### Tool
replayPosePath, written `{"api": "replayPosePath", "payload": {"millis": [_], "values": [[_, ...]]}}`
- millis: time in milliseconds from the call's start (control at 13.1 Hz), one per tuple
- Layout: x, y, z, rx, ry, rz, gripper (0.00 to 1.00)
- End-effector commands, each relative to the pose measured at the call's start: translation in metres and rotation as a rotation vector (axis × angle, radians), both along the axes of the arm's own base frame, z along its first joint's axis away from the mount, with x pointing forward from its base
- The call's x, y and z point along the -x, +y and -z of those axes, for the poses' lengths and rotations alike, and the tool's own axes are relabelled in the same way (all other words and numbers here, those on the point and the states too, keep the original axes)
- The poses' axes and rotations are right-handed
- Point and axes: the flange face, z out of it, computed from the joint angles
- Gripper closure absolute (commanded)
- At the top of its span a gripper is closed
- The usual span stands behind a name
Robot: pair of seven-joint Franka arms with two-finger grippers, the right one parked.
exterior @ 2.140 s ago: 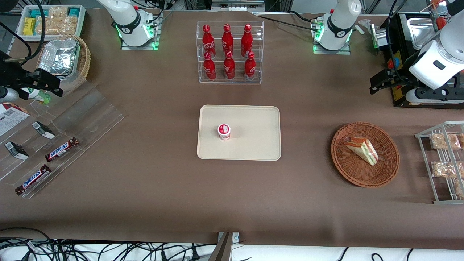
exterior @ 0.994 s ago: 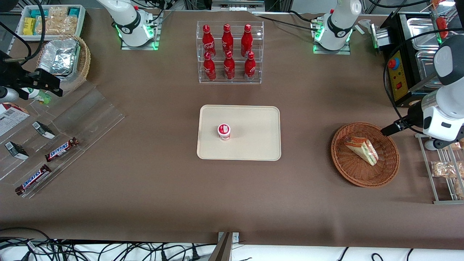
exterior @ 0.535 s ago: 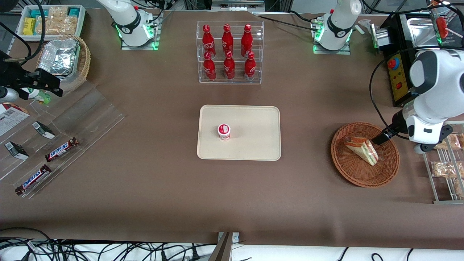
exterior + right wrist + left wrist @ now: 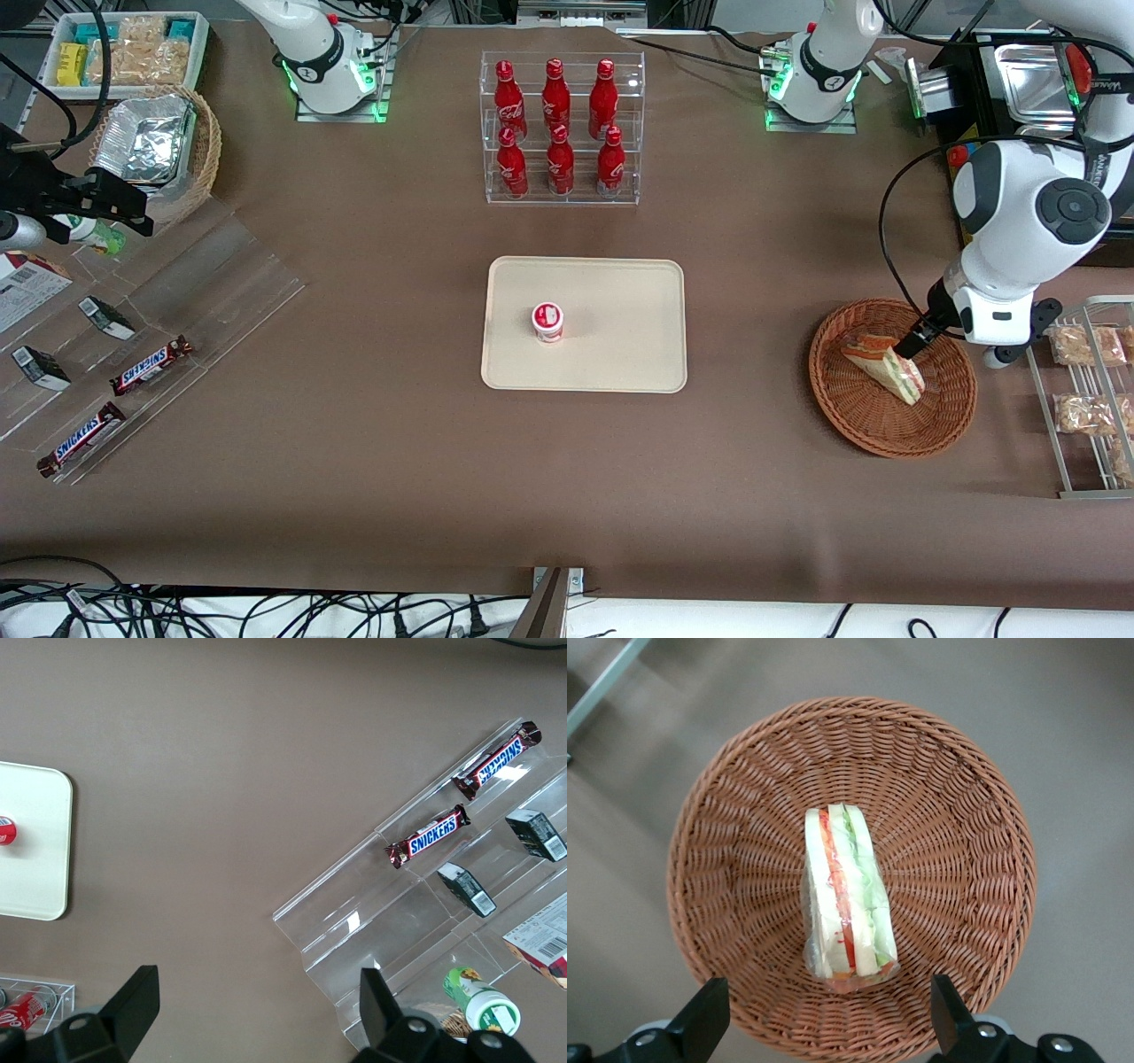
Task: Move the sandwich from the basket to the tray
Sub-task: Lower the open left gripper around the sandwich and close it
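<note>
Above the basket (image 4: 892,377), at the working arm's end of the table, you now have the left gripper (image 4: 828,1014) hanging over the sandwich (image 4: 884,365). A moment ago it stood well clear of the wicker, up by the black appliance (image 4: 1019,97); it has since swung in and come down in steps, and the front view now shows a fingertip right at the wedge's upper end.

Item, gripper: fingers (image 4: 702,1019) spread wide, one to each side of the sandwich, holding nothing. No contact with the wrap can be confirmed from the wrist view.

Item, sandwich: lying in the middle of the basket, layered edge up, in the same spot as in all the earlier front views.

Item, tray (image 4: 620,354): at the table's centre, well apart from the basket, carrying one small red-and-white cup (image 4: 547,321). Much bare surface remains on the side toward the basket.

Reading for you: the approach looks nearly finished and the grasp not yet begun. A further descent and a close across the bread faces appear to be next; the soft wedge could squash or slip in its wrap if pinched hard.
</note>
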Motion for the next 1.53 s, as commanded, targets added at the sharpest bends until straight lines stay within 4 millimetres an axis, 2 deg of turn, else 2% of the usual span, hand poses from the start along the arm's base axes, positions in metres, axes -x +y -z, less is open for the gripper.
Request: {"api": "replayPosePath", "payload": {"millis": [0,611,764,1070,1223,1299,1376,1452], "values": [[-0.002,0.0,0.021,-0.003,-0.031,-0.031,0.0],[-0.011,-0.008,0.053,0.021,-0.073,-0.068,0.0],[-0.011,-0.01,0.066,-0.025,-0.071,-0.014,0.0],[-0.012,-0.016,0.092,-0.075,-0.079,-0.026,0.0],[-0.012,-0.016,0.094,-0.079,-0.079,-0.024,0.0],[-0.012,-0.016,0.094,-0.079,-0.079,-0.024,0.05],[-0.012,-0.016,0.094,-0.08,-0.079,-0.025,0.45],[-0.012,-0.016,0.095,-0.08,-0.077,-0.025,0.74]]}}
